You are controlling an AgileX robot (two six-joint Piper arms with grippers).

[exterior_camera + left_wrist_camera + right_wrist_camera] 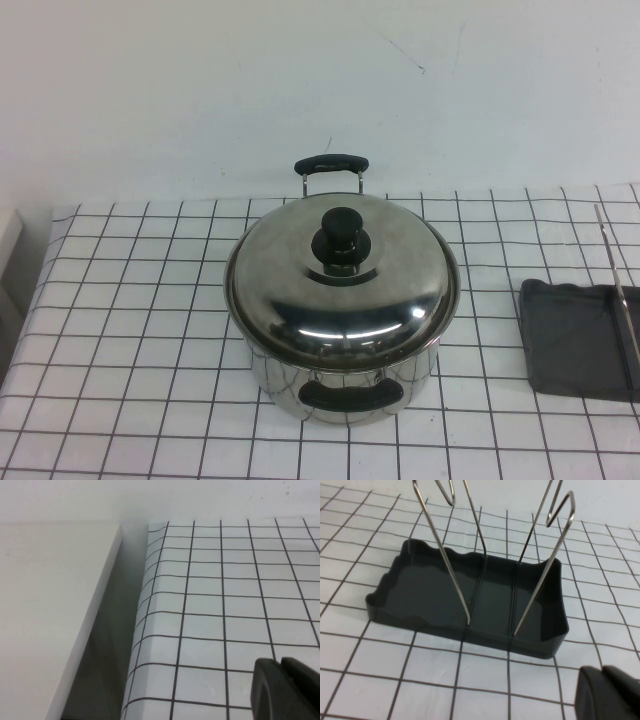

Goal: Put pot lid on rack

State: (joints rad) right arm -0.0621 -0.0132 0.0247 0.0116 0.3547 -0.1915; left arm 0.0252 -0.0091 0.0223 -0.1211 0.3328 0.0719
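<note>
- The pot lid (340, 285) is sitting closed on the steel pot (345, 385), pretty much dead centre of the table in the high view, black knob (341, 238) sticking straight up in the middle.
- Pot has two black loop handles, one at 12 o'clock (331, 165) and one at 6 o'clock (348, 395) from the knob.
- The rack (575, 340) is off at about 3 o'clock from the pot, well apart from it, at the right edge of the high view and partly cut off. Dark grey tray with a wavy rim (427, 550), thin wire rods (445, 555) standing up out of it. Nothing in it.
- Everything's on a white tablecloth with a black grid (130, 330).
- Left gripper (287, 690) only shows as a dark tip in the corner of its own wrist camera, hanging over the left edge of the cloth next to a white surface (45, 610). It's fully shut; nothing visible in it.
- Right gripper (610, 692) is the same deal: dark tip just beside the rack's near corner, above the cloth. It's fully shut too, and nothing visibly held.
- Neither arm shows up in the high view.
</note>
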